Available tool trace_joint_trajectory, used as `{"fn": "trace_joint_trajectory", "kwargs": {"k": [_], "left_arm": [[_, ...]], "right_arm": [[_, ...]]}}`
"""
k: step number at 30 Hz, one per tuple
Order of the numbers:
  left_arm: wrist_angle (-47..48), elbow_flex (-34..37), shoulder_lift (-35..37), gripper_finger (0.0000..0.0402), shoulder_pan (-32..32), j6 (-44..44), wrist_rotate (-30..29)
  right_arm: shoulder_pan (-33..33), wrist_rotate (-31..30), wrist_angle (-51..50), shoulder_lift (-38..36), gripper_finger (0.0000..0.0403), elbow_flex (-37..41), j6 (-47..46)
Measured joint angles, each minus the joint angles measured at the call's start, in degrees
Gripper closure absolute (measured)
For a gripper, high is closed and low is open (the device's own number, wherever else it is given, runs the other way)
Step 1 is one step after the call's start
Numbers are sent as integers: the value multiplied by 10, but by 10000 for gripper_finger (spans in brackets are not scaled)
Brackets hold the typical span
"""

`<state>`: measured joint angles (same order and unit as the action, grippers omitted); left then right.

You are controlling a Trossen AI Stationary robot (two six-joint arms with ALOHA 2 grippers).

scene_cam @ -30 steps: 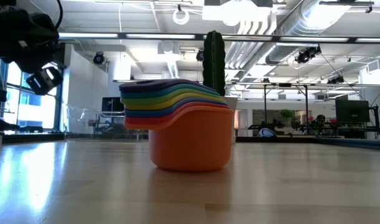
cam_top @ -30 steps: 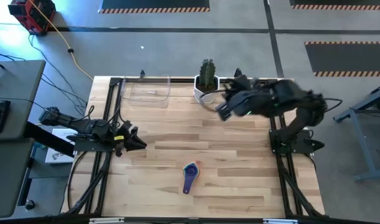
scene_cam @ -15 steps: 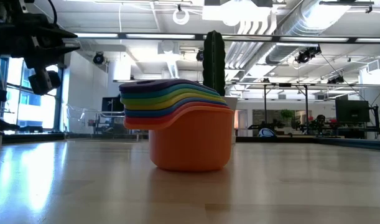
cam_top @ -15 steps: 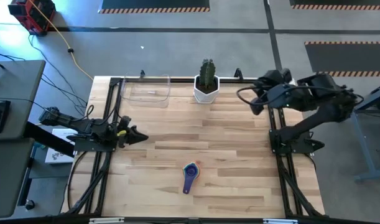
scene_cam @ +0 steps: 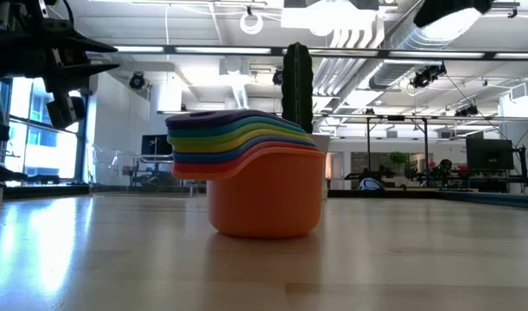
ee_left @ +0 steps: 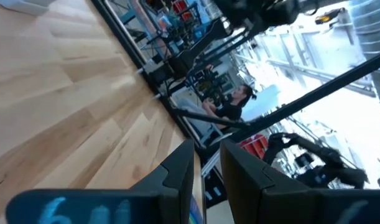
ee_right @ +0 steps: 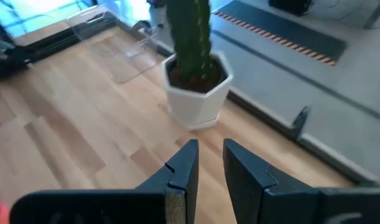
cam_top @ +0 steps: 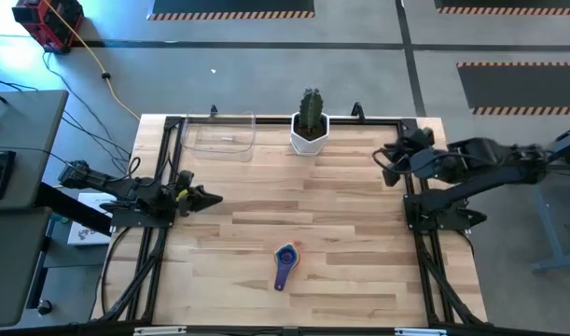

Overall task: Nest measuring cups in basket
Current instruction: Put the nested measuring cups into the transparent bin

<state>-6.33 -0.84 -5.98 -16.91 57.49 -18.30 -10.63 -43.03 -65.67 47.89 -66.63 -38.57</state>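
meanwhile the measuring cups [cam_top: 285,260] sit nested on the table [cam_top: 359,243], while left gripper [cam_top: 213,198] and right gripper [cam_top: 382,155] hang nearly closed, empty.

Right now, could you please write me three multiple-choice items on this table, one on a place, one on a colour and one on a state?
1. Where is the stack of measuring cups?
A. inside the clear basket
B. on the bare table, near the front edge
C. beside the cactus pot

2. What colour is the bottom cup of the stack in the low view?
A. orange
B. teal
C. purple

3. What is in the clear basket?
A. the whole stack
B. one cup
C. no cups

Answers:
1 B: the high view shows the stack alone on the wood, far from the basket at the back left and the cactus pot.
2 A: the orange cup sits on the table with the others nested in it.
3 C: bare wood shows through the basket's clear floor.
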Motion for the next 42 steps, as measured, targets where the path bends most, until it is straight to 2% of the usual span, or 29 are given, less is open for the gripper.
{"fn": "trace_joint_trajectory", "kwargs": {"k": [9,18,25,30,37,42], "left_arm": [[-10,0,0,332,0,0,-8],[-9,0,0,332,0,0,-8],[-9,0,0,332,0,-1,-8],[-9,0,0,332,0,-1,-8],[-9,0,0,332,0,-1,-8],[-9,0,0,332,0,6,-10]], "right_arm": [[0,102,221,-150,336,236,24],[0,244,470,-284,336,432,65],[0,282,514,-349,336,503,82],[0,348,555,-399,336,547,95],[0,350,605,-479,336,612,106],[0,347,617,-474,336,633,117]]}}
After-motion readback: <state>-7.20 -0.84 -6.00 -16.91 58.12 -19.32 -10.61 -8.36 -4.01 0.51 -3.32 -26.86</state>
